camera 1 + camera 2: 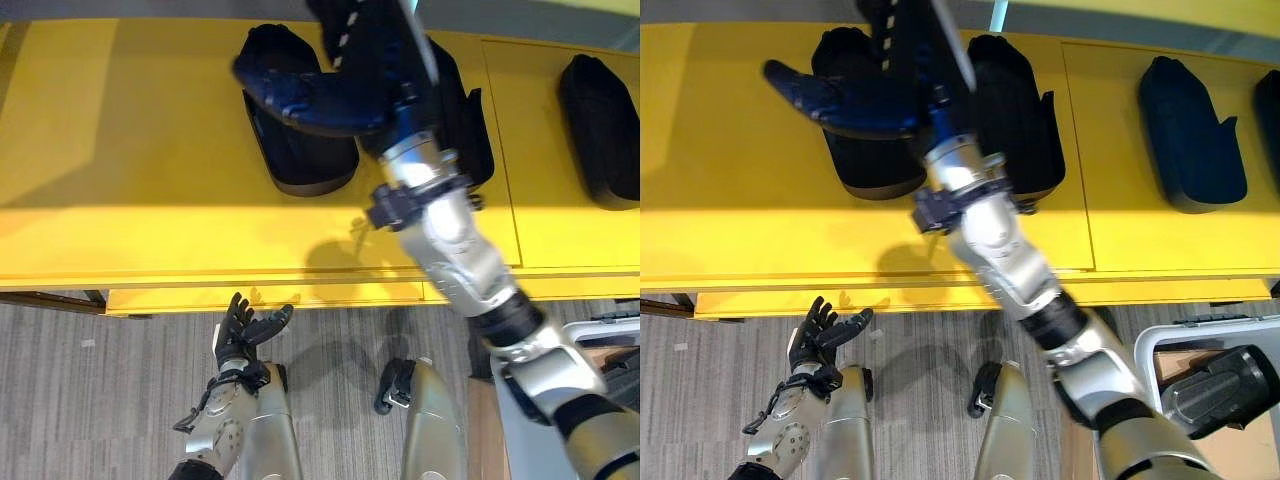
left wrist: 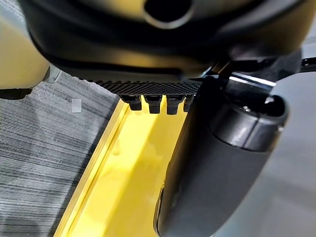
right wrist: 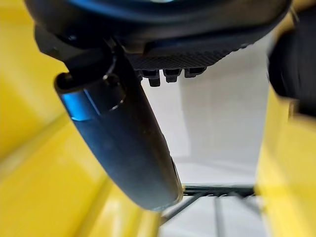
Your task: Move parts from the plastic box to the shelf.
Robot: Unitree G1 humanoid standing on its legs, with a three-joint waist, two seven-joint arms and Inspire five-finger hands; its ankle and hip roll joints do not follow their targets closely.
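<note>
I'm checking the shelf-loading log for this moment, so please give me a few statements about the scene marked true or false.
1. The right robot hand is raised over the yellow shelf. True.
2. The left robot hand rests on the shelf. False: it hangs low in front of the shelf edge, over the grey floor.
3. Several dark parts already lie on the shelf. True.
4. The left robot hand holds a part. False: its fingers are relaxed and hold nothing.
5. The shelf surface is red. False: it is yellow.
</note>
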